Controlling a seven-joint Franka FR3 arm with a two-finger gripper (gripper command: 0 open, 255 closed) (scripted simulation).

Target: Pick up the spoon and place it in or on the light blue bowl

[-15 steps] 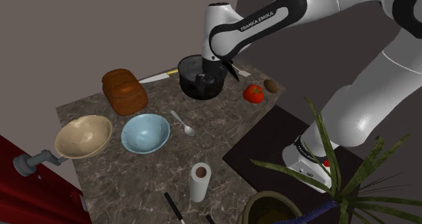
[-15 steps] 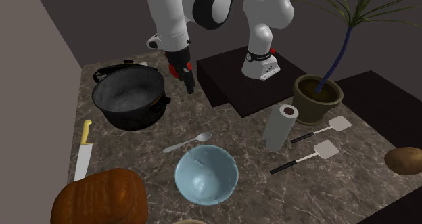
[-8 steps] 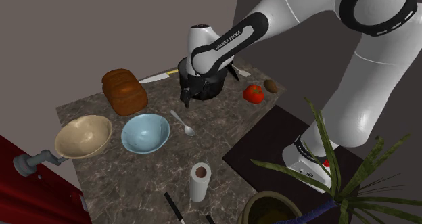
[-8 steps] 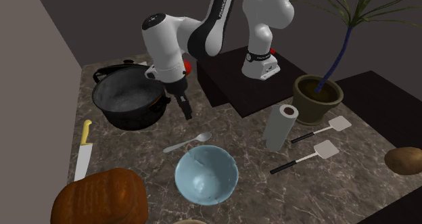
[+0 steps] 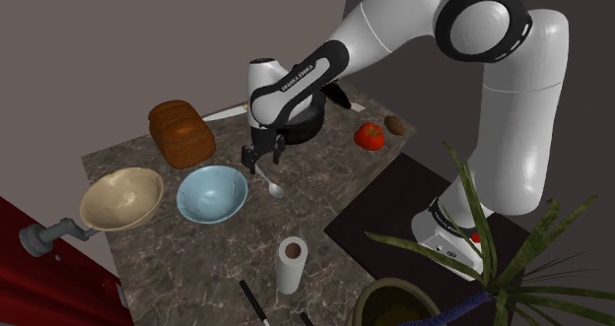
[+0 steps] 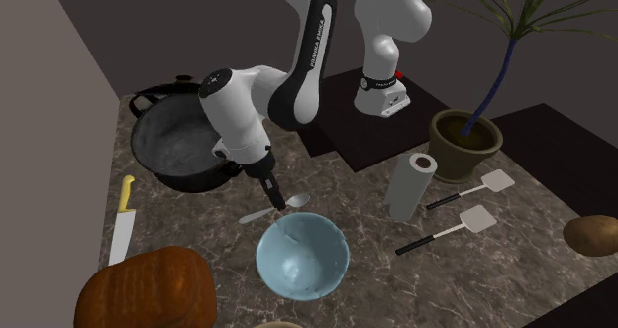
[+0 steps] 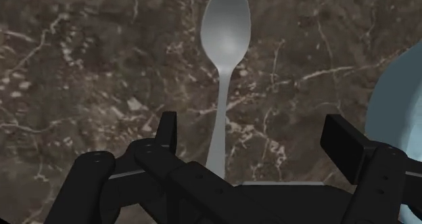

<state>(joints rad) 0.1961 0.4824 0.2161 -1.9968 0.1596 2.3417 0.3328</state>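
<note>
A grey metal spoon lies flat on the dark marble counter, its handle running back between my fingers. My gripper is open and straddles the handle without touching it. In the shoulder view the gripper hangs low over the handle end of the spoon, just right of the light blue bowl. In the second exterior view the gripper comes down on the spoon just behind the light blue bowl. The bowl's rim shows beside one finger.
A black pot stands behind the arm. A bread loaf and a tan bowl sit left of the blue bowl. A tomato, potato, knife, paper towel roll, two spatulas and a potted plant are nearby.
The arm has swung from over the pot down and toward the spoon. The gripper is now low over the spoon's handle. The spoon and bowl have not moved.
</note>
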